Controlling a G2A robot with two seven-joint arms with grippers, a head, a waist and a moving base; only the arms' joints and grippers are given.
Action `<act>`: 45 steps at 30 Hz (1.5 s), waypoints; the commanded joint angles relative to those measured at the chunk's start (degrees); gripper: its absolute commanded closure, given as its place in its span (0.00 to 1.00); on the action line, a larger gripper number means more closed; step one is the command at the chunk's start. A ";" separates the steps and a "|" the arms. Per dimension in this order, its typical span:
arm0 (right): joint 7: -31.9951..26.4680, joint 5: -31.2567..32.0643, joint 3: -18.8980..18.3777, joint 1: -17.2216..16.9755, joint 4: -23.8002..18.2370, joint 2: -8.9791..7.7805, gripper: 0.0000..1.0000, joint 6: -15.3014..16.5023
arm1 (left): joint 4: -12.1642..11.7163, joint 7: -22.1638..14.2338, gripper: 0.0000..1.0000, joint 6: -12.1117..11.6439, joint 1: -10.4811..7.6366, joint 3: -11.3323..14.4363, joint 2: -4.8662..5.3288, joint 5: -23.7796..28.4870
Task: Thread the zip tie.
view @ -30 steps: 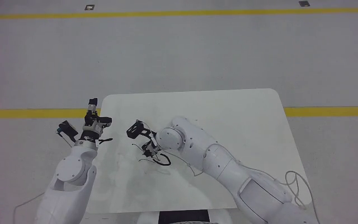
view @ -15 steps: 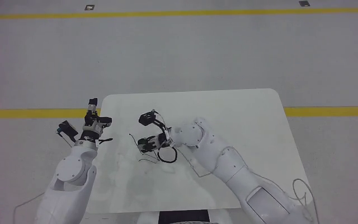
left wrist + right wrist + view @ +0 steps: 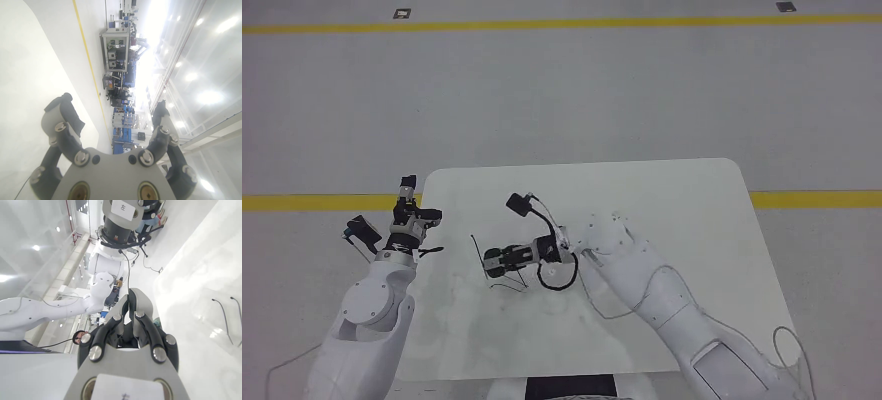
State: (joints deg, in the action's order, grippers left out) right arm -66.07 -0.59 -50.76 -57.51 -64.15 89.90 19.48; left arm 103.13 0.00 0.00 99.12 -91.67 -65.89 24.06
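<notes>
Pale grey floor (image 3: pixel 562 90) lay around a white table (image 3: pixel 672 200) with rounded corners. One yellow line (image 3: pixel 542 22) ran across the floor well beyond it, and another showed at either side of the table. In the left wrist view a hall stretched off behind, with a metal cabinet (image 3: pixel 115 51) full of equipment, blue racks (image 3: pixel 122 121) and bright ceiling lamps.

The right gripper (image 3: pixel 129 294) was raised over the left half of the table, turned toward the left arm. Its fingers (image 3: pixel 143 306) were pressed together at the tips, pinching the zip tie (image 3: pixel 129 279) by one end. The tie was a thin black strip. It stuck out past the fingertips into the air, off the table, bent slightly and ended in a small head at its free end. In the top view it showed as a fine dark line running from the gripper toward the table's far left corner.

The left gripper (image 3: pixel 113 100) was at the left edge of the table, well apart from the right one. Its fingers (image 3: pixel 66 111) were spread wide.

Two spare ties (image 3: pixel 225 319) lay flat on the table near the right gripper, side by side and apart from its fingers, each a thin dark curve with a small head at one end.
</notes>
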 commanded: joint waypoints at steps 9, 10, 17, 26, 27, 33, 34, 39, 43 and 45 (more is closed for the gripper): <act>1.04 -6.61 -0.22 -1.07 1.01 0.09 1.00 -2.68 | 0.00 0.00 0.00 0.00 0.00 0.00 0.00 0.00; 0.30 -8.51 -0.42 -0.94 1.76 0.10 1.00 -2.87 | 0.00 0.00 0.00 0.00 0.00 0.00 0.00 0.00; -4.43 -20.51 -1.13 0.99 8.68 0.51 1.00 -6.77 | 0.00 0.00 0.00 0.00 0.00 0.00 0.00 0.00; -3.38 -23.26 -0.21 2.42 11.90 1.12 1.00 -5.15 | 0.00 0.00 0.00 0.00 0.00 0.00 0.00 0.00; -3.38 -23.26 -0.21 2.42 11.90 1.12 1.00 -5.15 | 0.00 0.00 0.00 0.00 0.00 0.00 0.00 0.00; -3.38 -23.26 -0.21 2.42 11.90 1.12 1.00 -5.15 | 0.00 0.00 0.00 0.00 0.00 0.00 0.00 0.00; -3.38 -23.26 -0.21 2.42 11.90 1.12 1.00 -5.15 | 0.00 0.00 0.00 0.00 0.00 0.00 0.00 0.00; 11.90 -19.19 0.02 -0.72 8.03 1.19 1.00 -3.02 | -0.45 -0.55 0.00 -1.31 -0.28 1.34 -0.07 -3.83; 23.09 -15.32 0.34 -3.04 5.35 1.28 1.00 -2.36 | -0.96 -1.69 0.00 -2.96 -0.38 2.50 -0.16 -6.73; 27.25 -13.98 0.48 -3.78 4.66 1.34 1.00 -2.75 | -1.09 -2.25 0.00 -3.41 -0.30 2.92 -0.20 -7.40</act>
State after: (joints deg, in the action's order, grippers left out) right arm -41.40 -15.18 -50.35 -61.01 -59.24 91.22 16.95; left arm 102.10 -1.98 -3.24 98.78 -88.95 -66.07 16.96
